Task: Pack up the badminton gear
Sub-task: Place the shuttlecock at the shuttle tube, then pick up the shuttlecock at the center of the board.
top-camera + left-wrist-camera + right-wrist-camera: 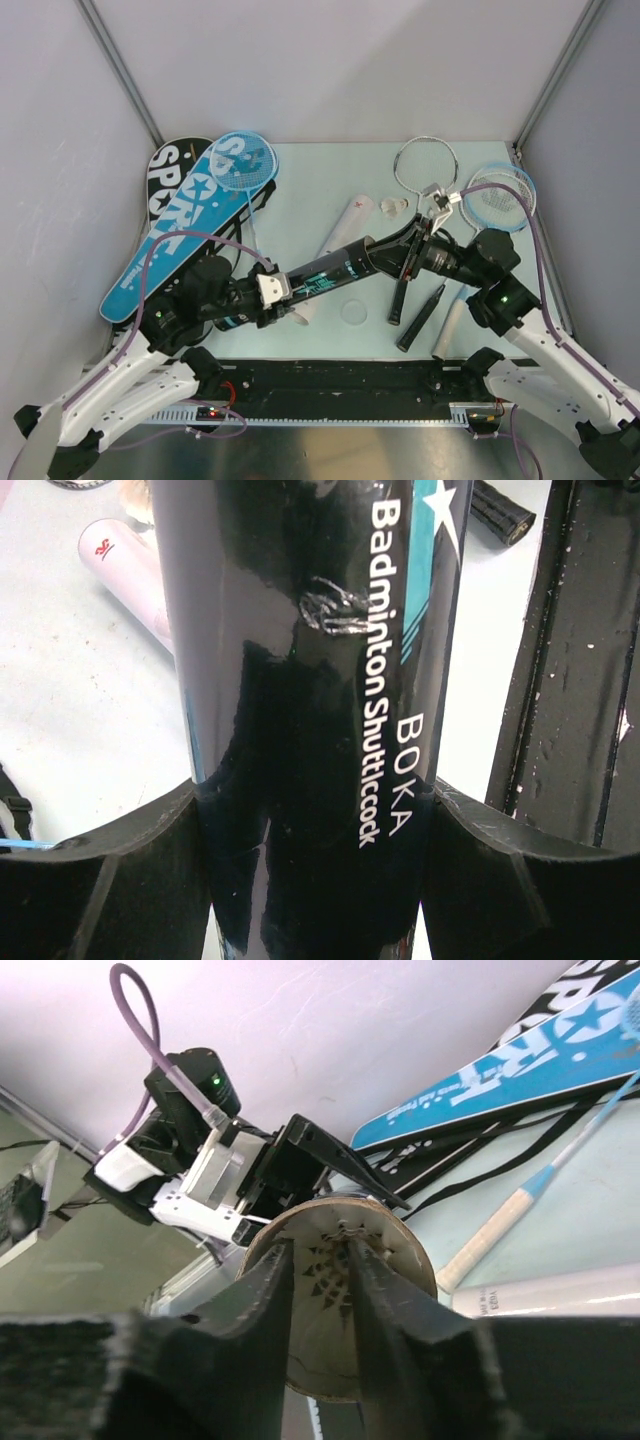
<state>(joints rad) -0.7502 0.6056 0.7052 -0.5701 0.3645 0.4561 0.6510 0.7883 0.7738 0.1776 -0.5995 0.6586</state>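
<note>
My left gripper is shut on the black teal-printed tube, holding it above the table with its open mouth toward the right arm. My right gripper is at that mouth, its fingers a little apart and reaching just inside. A white feather shuttlecock sits inside the tube, seen through the gap between the fingers; neither finger clearly touches it. Another shuttlecock lies on the table behind the right gripper. The white tube lies under the black one.
Blue and black SPORT covers lie at the left with a blue racket on them. A silver racket and a blue-rimmed one lie at the back right, handles toward me. A clear cap rests near the black rail.
</note>
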